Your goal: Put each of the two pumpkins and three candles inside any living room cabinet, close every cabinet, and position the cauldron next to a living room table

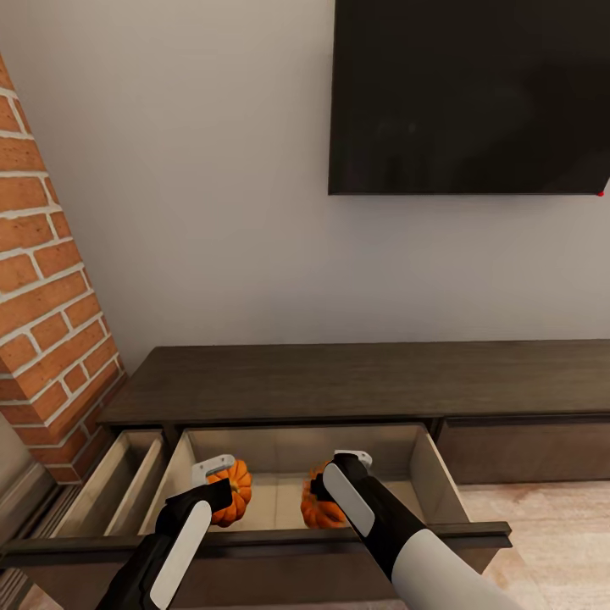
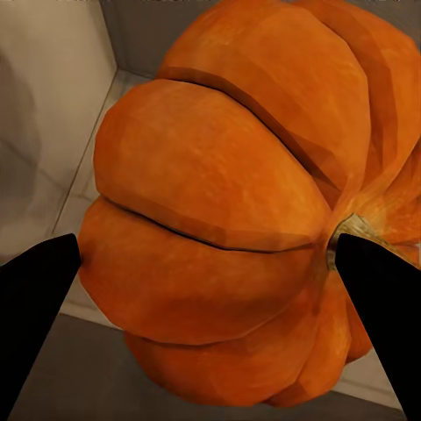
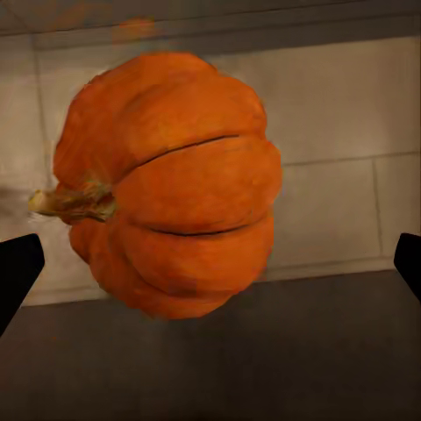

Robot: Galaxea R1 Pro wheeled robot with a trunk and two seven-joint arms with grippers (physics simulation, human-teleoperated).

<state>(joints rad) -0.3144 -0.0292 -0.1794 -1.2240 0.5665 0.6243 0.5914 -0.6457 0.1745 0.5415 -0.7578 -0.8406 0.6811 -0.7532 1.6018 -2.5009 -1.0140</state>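
Observation:
The dark brown cabinet (image 1: 356, 381) stands against the wall with its middle drawer (image 1: 432, 474) pulled out. Both pumpkins are over this drawer's pale inside. My left gripper (image 1: 222, 489) reaches into the drawer and holds the left pumpkin (image 1: 237, 491). In the left wrist view its fingers (image 2: 39, 307) press both sides of that pumpkin (image 2: 219, 219), so the left gripper (image 2: 210, 298) is shut on it. My right gripper (image 1: 329, 485) hovers by the right pumpkin (image 1: 315, 508). That pumpkin (image 3: 167, 184) is dropping through the air, and the right gripper (image 3: 210, 263) stands open, well apart from it.
A narrower drawer (image 1: 119, 487) at the cabinet's left end is also open. The drawer front on the right (image 1: 525, 449) is shut. A brick fireplace (image 1: 42, 322) rises at the left. A dark TV (image 1: 466, 93) hangs on the wall above.

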